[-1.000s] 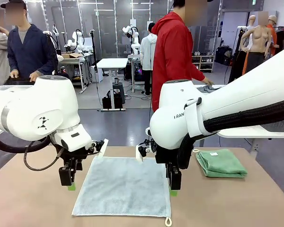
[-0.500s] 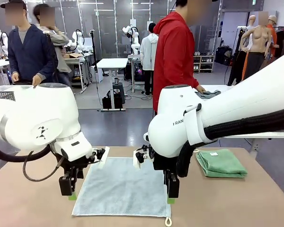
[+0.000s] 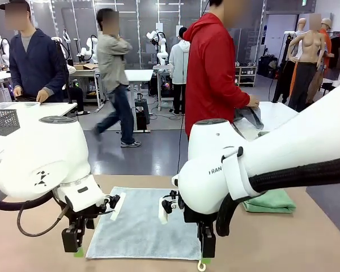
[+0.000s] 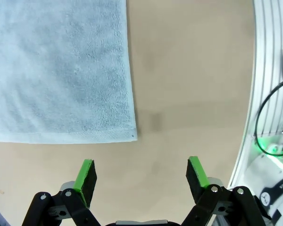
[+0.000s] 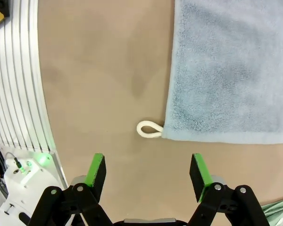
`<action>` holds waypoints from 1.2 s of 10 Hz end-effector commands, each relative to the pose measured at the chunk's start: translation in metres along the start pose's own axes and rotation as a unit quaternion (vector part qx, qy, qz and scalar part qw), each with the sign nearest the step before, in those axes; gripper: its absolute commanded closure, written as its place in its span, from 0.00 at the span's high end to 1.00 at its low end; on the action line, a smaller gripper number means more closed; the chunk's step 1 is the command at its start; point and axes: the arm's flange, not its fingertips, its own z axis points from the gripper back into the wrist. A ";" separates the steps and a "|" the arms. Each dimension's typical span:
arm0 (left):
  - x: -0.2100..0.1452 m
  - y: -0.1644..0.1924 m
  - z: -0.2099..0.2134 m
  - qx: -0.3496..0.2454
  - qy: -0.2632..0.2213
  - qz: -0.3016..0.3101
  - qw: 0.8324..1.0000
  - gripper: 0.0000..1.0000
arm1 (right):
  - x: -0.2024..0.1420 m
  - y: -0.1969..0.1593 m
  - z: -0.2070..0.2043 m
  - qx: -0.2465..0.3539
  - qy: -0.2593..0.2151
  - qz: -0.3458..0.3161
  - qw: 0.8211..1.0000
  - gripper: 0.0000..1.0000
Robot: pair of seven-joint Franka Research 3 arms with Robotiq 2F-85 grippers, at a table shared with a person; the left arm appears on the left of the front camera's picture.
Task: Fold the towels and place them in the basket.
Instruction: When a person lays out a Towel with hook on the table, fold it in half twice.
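The left gripper (image 4: 141, 173) and right gripper (image 5: 148, 172) — both wide open, empty — are pulling back to the near corners of the blue towel (image 3: 144, 224) lying flat on the table (image 3: 306, 243), readying the fold

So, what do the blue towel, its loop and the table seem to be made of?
Blue towel: terry cloth, probably cotton; fuzzy pile, matte.
Loop: smooth white cord, perhaps cotton or synthetic.
Table: hard, matte tan top, likely laminate or coated board; no grain shows.
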 end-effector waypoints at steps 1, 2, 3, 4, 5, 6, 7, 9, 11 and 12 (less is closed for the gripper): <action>-0.010 0.002 -0.012 0.017 -0.025 -0.015 0.999 0.96 | 0.005 0.004 -0.011 -0.024 -0.001 -0.018 1.000 0.89; -0.015 0.007 -0.021 0.028 -0.027 -0.015 0.999 0.96 | 0.004 0.001 -0.018 -0.030 0.001 -0.016 0.999 0.89; -0.019 0.012 -0.031 0.027 -0.032 -0.014 0.999 0.96 | 0.002 -0.005 -0.026 -0.029 -0.004 -0.013 0.999 0.89; -0.021 0.017 -0.038 0.026 -0.038 -0.016 0.999 0.96 | 0.001 -0.009 -0.034 -0.026 -0.001 -0.017 1.000 0.89; -0.018 0.019 -0.044 0.024 -0.038 -0.020 0.999 0.96 | 0.001 -0.009 -0.037 -0.023 -0.001 -0.019 1.000 0.89; -0.015 0.018 -0.048 0.022 -0.038 -0.022 0.999 0.96 | 0.000 -0.008 -0.039 -0.021 0.000 -0.021 1.000 0.89; -0.011 0.018 -0.052 0.019 -0.037 -0.023 0.999 0.96 | 0.000 -0.008 -0.040 -0.023 0.000 -0.023 0.999 0.89; -0.006 0.016 -0.058 0.014 -0.027 -0.013 0.999 0.96 | -0.001 -0.010 -0.043 -0.020 0.000 -0.021 1.000 0.89; -0.005 0.015 -0.061 0.020 -0.025 -0.004 0.999 0.96 | 0.001 -0.013 -0.047 -0.017 0.002 -0.014 1.000 0.89; -0.006 0.017 -0.062 0.024 -0.024 -0.002 0.999 0.96 | 0.001 -0.015 -0.049 -0.018 0.003 -0.013 1.000 0.89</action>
